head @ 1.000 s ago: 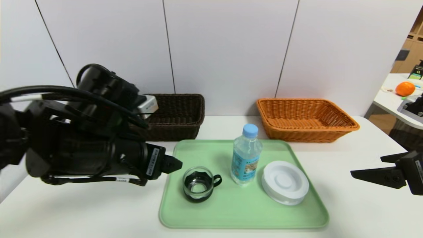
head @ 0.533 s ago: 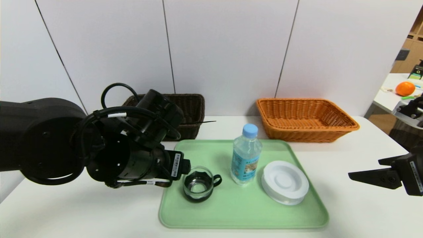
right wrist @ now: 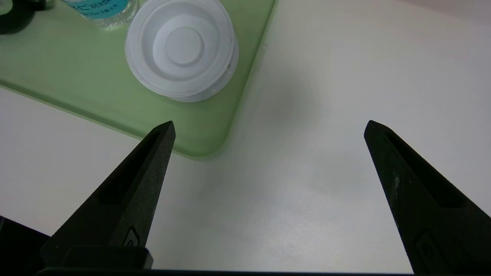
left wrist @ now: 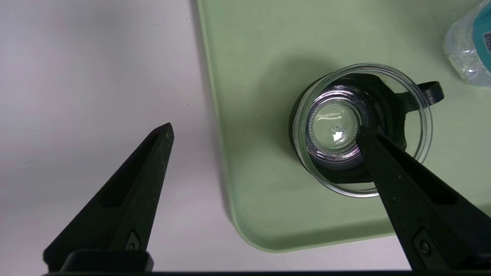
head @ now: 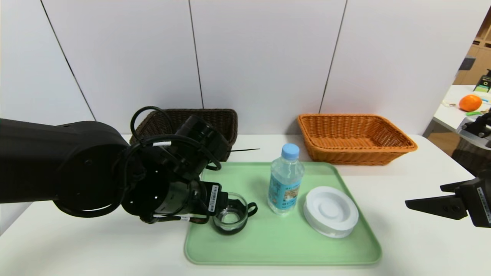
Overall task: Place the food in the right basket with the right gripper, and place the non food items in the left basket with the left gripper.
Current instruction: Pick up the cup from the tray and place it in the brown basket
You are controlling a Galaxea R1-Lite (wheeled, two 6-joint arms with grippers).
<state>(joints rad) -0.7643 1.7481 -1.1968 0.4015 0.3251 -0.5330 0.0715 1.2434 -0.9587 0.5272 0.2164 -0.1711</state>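
your left gripper (left wrist: 264, 132) is spread wide over the cup (left wrist: 360, 128), which sits on the tray (left wrist: 268, 57); one finger hangs over its mouth, the other over the tabletop (left wrist: 96, 69). close off-centre and you'll likely tip the cup. only the wrist view shows this; the head view's arm hides it. the right gripper (right wrist: 268, 126) idles spread.

Left gripper (left wrist: 264, 128) jaws spread wide, one finger over the white table (left wrist: 96, 76), the other finger's tip over the mouth of the glass cup (left wrist: 326, 88). Cup sits upright on the green tray (left wrist: 268, 46) near its corner, black handle pointing toward the water bottle (left wrist: 470, 50) at frame edge.
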